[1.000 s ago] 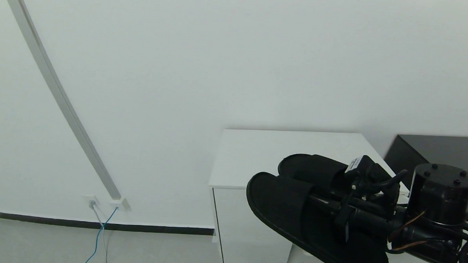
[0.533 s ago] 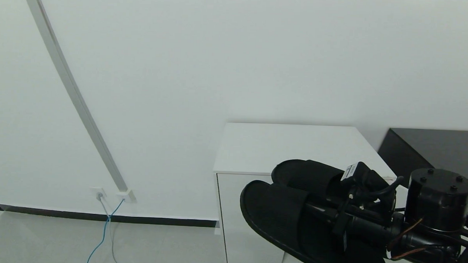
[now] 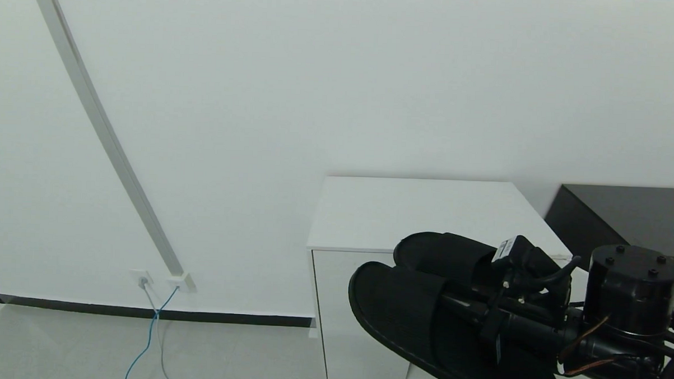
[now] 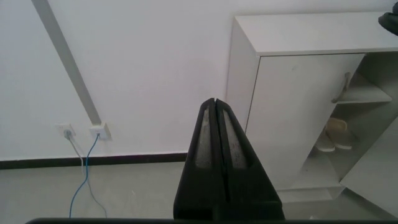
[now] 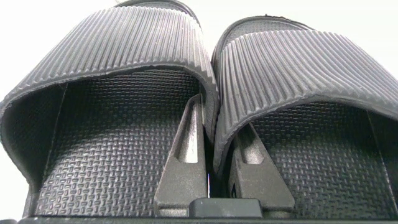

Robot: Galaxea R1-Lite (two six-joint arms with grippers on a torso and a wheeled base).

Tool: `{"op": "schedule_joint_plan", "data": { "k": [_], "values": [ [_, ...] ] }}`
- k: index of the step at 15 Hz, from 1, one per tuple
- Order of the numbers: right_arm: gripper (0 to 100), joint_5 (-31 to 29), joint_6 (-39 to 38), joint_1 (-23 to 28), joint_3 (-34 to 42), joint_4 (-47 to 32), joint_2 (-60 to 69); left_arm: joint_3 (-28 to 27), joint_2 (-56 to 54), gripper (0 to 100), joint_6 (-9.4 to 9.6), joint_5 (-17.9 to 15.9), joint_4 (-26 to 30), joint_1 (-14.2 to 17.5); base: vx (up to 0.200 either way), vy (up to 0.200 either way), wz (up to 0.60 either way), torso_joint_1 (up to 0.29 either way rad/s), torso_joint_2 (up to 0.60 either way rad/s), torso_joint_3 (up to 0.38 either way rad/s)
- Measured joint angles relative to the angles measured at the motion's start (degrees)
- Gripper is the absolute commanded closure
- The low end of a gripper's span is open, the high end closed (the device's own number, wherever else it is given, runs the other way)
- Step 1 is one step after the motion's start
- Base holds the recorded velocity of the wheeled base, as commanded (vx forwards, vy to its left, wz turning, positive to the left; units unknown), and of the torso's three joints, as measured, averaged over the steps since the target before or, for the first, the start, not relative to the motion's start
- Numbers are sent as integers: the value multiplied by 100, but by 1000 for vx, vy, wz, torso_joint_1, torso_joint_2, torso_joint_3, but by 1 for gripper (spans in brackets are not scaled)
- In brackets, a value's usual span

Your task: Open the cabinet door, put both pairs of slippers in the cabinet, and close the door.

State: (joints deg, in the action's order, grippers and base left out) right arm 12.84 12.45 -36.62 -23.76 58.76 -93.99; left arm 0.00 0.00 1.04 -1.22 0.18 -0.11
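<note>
In front of the white cabinet, the right gripper has its jaws pinched on the inner strap edges of both black slippers, held side by side. The left gripper has its jaws pressed together, empty. A pale pair sits on a shelf inside the cabinet. The black pair should go in level through the cabinet's open side, clear of the door edge, before release.

The head camera shifted: the wall conduit moved rightward in frame, and the cabinet rose, exposing more of its front. The right gripper and black slippers sat lower against the cabinet's top edge.
</note>
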Motion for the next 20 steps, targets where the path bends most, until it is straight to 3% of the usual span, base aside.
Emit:
{"op": "schedule_joint_plan", "data": {
  "k": [4,20],
  "values": [
    [100,-15,9,0,11,-2,-2,-2,0,100,0,0,0,1,0,0,0,0,0,0],
    [100,-17,4,0,50,-18,-37,-2,0,100,11,0,0,1,0,-200,0,3,2,3]
  ]
}}
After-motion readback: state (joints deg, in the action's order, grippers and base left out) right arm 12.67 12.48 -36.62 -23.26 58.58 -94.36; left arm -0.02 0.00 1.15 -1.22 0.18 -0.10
